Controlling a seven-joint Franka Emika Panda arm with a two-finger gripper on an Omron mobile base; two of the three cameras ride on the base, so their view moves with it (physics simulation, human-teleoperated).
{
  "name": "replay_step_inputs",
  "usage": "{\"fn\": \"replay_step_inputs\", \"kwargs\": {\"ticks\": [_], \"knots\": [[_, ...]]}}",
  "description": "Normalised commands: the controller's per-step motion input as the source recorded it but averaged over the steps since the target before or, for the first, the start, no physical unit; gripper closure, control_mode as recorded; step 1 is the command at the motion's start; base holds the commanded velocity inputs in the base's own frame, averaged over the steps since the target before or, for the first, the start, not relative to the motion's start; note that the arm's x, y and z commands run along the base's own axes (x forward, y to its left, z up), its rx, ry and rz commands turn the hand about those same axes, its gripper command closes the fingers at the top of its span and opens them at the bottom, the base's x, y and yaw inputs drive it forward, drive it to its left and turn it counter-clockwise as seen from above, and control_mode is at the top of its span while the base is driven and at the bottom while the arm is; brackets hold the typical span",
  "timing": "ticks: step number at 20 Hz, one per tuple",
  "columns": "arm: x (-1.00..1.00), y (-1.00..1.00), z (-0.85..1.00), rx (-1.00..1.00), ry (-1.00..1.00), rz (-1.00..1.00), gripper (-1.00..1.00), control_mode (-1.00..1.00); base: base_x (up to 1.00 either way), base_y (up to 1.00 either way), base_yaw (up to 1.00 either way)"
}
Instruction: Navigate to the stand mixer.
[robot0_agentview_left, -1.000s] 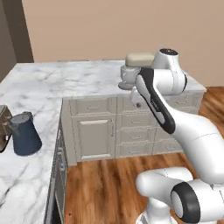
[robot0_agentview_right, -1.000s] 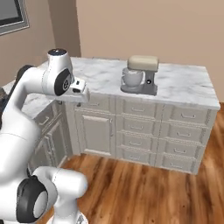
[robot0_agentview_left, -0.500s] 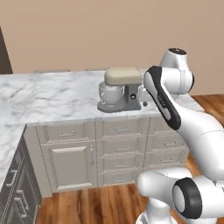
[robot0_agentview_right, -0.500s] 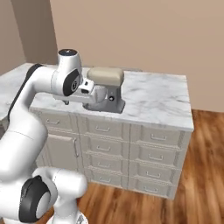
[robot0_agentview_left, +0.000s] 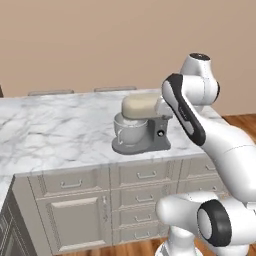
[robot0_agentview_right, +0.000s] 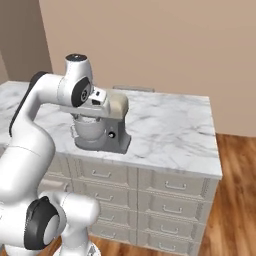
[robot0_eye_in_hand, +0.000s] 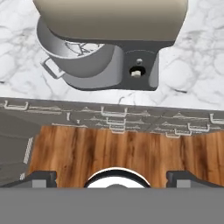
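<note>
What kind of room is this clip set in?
Most likely a home kitchen, rendered: a stand mixer sits on a marble counter above grey drawers and cabinet doors, with wood flooring beside it.

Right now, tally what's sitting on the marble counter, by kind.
Stand mixer: 1, near the front edge of the marble counter, bowl under its beige head.
Other appliances or loose items: 0.
Total: 1.
</note>
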Motion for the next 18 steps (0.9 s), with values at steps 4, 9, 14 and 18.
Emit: {"fn": "replay_step_inputs", "kwargs": {"ticks": [4,9,14,18], "knots": [[0.00,0.00,0.00,0.00,0.00,0.00,-1.00,1.00,0.50,0.48,-0.11],[0.00,0.00,0.00,0.00,0.00,0.00,-1.00,1.00,0.46,0.27,-0.07],[0.00,0.00,0.00,0.00,0.00,0.00,-1.00,1.00,0.49,0.01,-0.02],[0.00,0.00,0.00,0.00,0.00,0.00,-1.00,1.00,0.35,0.00,0.00]]}}
